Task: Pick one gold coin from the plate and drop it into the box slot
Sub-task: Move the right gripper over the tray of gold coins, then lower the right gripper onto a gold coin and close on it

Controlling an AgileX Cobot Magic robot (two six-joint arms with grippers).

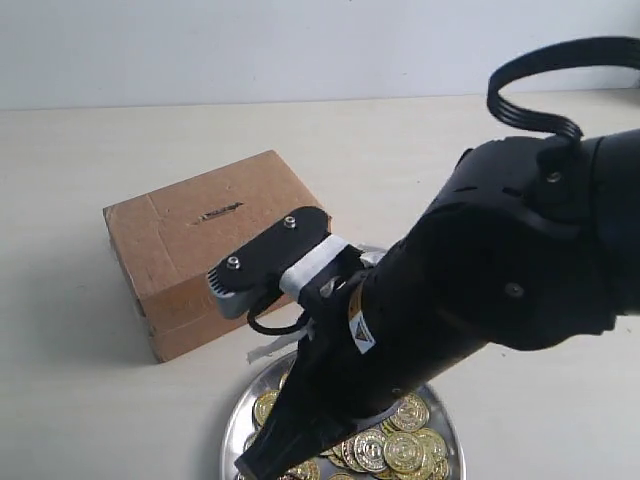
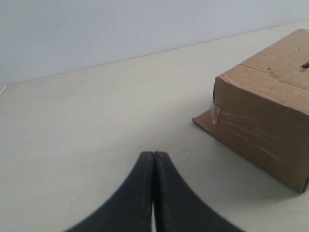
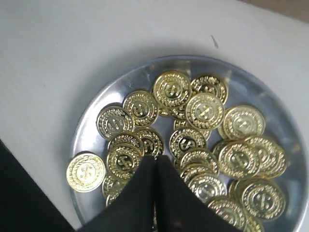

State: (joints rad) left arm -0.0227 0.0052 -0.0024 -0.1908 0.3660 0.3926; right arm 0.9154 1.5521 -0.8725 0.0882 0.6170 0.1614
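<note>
The right claw (image 3: 155, 162) hangs pinched shut above the plate (image 3: 130, 82); the left claw (image 2: 153, 157) is shut too. Best to part the right one narrowly and nip the lone coin (image 3: 86, 171) at the rim, not the heap (image 3: 212, 145).

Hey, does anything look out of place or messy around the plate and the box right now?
Yes. One gold coin lies across the rim of the plate, partly over the table. The box has clear tape lifting at one corner and a cardboard flap poking out at its base.
</note>
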